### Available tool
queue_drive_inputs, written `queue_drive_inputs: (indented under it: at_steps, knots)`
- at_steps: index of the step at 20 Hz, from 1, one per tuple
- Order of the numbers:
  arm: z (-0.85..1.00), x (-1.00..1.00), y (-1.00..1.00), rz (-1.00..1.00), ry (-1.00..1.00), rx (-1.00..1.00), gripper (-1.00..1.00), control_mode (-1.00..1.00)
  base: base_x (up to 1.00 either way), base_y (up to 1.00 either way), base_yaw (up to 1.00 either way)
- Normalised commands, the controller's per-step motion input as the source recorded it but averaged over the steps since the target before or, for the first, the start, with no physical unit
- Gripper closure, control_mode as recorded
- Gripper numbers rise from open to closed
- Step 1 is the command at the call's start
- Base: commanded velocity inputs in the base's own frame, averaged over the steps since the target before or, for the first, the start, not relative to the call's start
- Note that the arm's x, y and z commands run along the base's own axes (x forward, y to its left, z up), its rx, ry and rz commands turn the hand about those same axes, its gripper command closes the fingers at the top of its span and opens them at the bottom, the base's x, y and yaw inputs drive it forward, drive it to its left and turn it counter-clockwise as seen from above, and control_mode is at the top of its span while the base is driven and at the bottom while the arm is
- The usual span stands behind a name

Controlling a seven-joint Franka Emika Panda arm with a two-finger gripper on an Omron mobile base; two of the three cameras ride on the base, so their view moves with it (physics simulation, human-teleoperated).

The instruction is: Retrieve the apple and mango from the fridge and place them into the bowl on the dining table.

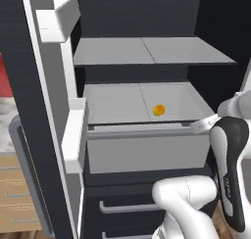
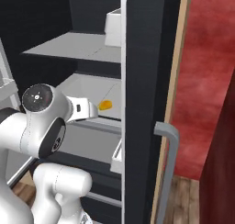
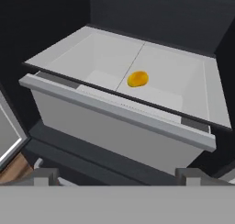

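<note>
The black fridge (image 1: 147, 17) stands open in front of me. A small yellow-orange mango (image 1: 159, 109) (image 2: 105, 105) (image 3: 137, 79) lies alone near the middle of the grey middle shelf (image 3: 174, 81), above a pale drawer front (image 3: 114, 131). My gripper (image 3: 118, 177) is open, with its fingertips (image 3: 46, 176) spread wide and nothing between them. It hovers in front of the shelf, short of the mango and slightly above it. The apple, the bowl and the dining table are out of view.
The open left door (image 1: 34, 115) carries white bins (image 1: 73, 135) close beside the shelf. The right door (image 2: 140, 81), with its grey bar handle (image 2: 167, 172), stands to my right. Another grey shelf (image 1: 147, 51) hangs above. Lower drawers (image 1: 127, 206) sit below, and a red wall (image 2: 206, 81) lies beyond.
</note>
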Motion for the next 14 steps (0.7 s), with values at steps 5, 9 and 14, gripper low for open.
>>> queue_drive_inputs:
  at_steps: [5, 9, 14]
  knots:
    - [-0.07, 0.10, 0.17, -0.04, 0.00, -0.01, -1.00, -1.00, 0.17, 0.23, -0.06]
    - [-0.08, 0.30, 0.28, -0.08, 0.00, 0.00, -1.00, -1.00, 0.00, 0.00, 0.00]
    - [0.00, 0.44, -0.02, 0.00, 0.00, 0.01, -1.00, -1.00, 0.00, 0.00, 0.00]
